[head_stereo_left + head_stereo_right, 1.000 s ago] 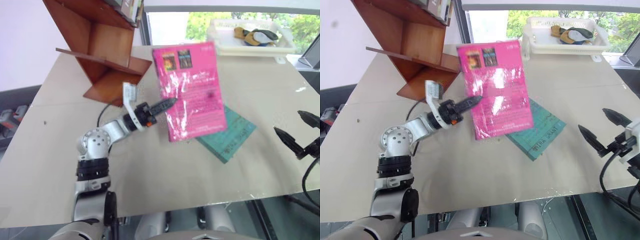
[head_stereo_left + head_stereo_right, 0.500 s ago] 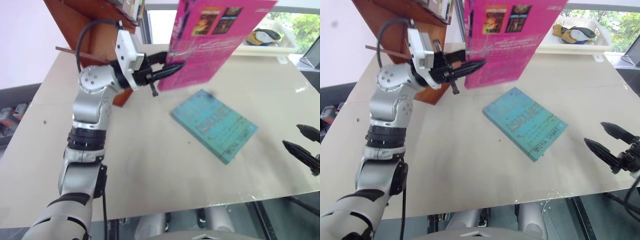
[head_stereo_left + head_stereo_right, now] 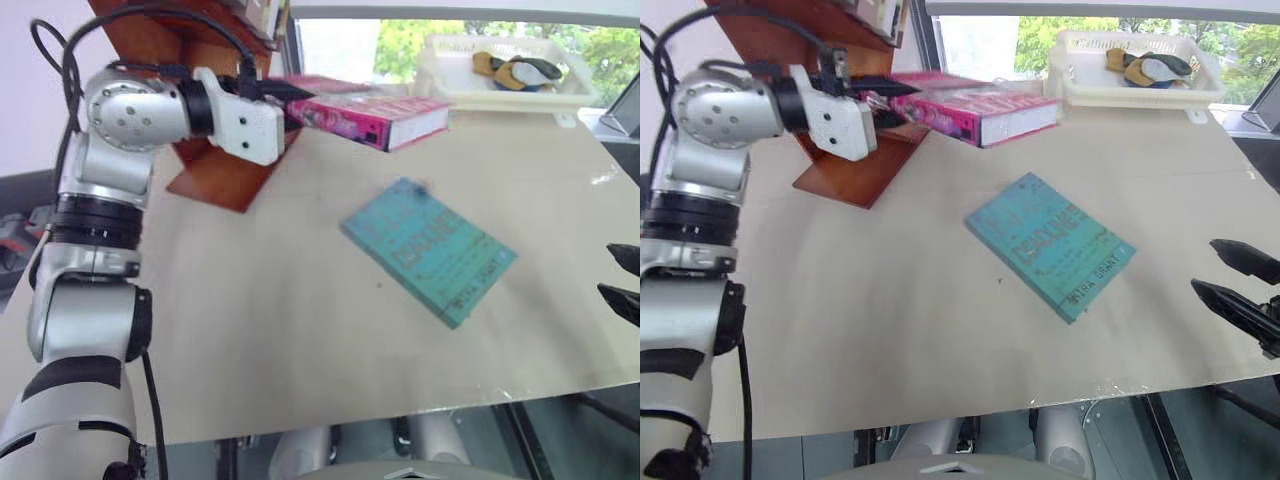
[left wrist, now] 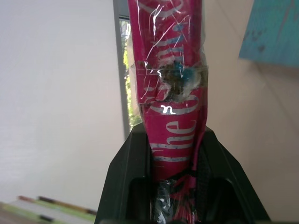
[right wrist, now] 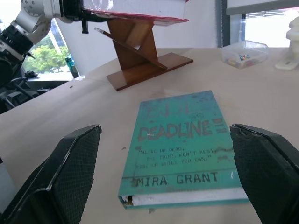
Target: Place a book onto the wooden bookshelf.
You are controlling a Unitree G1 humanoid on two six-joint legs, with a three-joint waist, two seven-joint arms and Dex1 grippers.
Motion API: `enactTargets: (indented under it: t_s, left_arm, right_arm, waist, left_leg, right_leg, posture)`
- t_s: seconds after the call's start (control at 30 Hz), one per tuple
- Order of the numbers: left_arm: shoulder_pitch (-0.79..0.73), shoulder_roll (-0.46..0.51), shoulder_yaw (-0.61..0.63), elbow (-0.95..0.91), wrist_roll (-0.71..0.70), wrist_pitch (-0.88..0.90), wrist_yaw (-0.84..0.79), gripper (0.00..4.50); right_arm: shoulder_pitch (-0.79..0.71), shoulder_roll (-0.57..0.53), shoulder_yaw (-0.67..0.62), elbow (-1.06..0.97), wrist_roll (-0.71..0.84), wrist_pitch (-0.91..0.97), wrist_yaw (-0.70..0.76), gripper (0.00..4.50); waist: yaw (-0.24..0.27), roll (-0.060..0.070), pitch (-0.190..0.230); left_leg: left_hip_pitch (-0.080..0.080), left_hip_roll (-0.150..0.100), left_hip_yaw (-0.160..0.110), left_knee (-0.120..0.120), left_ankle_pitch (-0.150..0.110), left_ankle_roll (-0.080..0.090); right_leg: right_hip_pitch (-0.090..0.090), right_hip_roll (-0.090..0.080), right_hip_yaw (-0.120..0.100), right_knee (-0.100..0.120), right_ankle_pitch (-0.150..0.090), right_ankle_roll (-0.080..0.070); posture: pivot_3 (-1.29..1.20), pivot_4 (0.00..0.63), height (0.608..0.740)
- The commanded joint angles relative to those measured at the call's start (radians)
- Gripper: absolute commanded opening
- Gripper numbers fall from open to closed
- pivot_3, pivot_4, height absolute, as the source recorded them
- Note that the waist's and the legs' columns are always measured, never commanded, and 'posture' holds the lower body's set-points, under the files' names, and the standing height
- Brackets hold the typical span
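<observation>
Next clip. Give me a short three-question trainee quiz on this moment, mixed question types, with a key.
1. True or false: the left claw is shut on the pink book and holds it in the air, lying roughly flat.
2. Where is the teal book?
A. Flat on the table
B. On the wooden bookshelf
C. In the white tray
D. In the right claw
3. Fill in: the right claw's fingers stand ____, with nothing between them.

Key: 1 true; 2 A; 3 open.
</observation>
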Motion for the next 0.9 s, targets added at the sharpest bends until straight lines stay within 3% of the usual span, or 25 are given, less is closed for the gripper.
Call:
enactTargets:
  t_s: [0.03, 0.43, 0.63, 0.9]
  left_arm:
    - [-0.053, 0.052, 0.019, 0.005, -0.002, -0.049, 0.009, 0.62]
    - [0.092, 0.266, 0.074, -0.008, -0.087, 0.007, -0.057, 0.62]
    - [0.090, 0.330, 0.051, 0.171, -0.033, -0.028, -0.051, 0.62]
    - [-0.023, 0.306, -0.012, 0.445, 0.099, -0.100, 0.036, 0.62]
  right_arm:
    - [-0.027, -0.024, -0.003, 0.023, -0.015, -0.006, 0.019, 4.50]
    - [-0.126, -0.056, 0.032, 0.089, -0.055, -0.002, 0.075, 4.50]
    - [-0.186, -0.070, 0.053, 0.082, -0.034, 0.026, 0.093, 4.50]
    - [-0.204, -0.073, 0.042, 0.026, 0.014, 0.082, 0.090, 4.50]
  waist:
    - [0.000, 0.000, 0.000]
    - [-0.005, 0.000, 0.001]
    - [-0.003, -0.001, 0.001]
    - [-0.006, -0.001, 0.001]
  left_leg:
    - [0.000, 0.000, 0.000, 0.000, 0.000, 0.000]
    - [0.002, 0.001, 0.002, 0.000, 0.001, -0.001]
    - [0.002, 0.000, 0.002, 0.001, 0.000, -0.001]
    - [0.003, 0.000, 0.004, 0.001, -0.001, 0.001]
  right_leg:
    - [0.000, 0.000, 0.000, 0.000, 0.000, 0.000]
    - [-0.001, 0.001, 0.001, 0.003, 0.000, 0.000]
    - [0.000, 0.001, 0.001, 0.003, 0.000, 0.000]
    - [0.000, 0.001, 0.002, 0.005, 0.000, 0.001]
  posture:
    - [0.00, 0.150, 0.740]
    - [0.00, 0.150, 0.740]
    - [0.00, 0.150, 0.740]
    - [0.00, 0.150, 0.740]
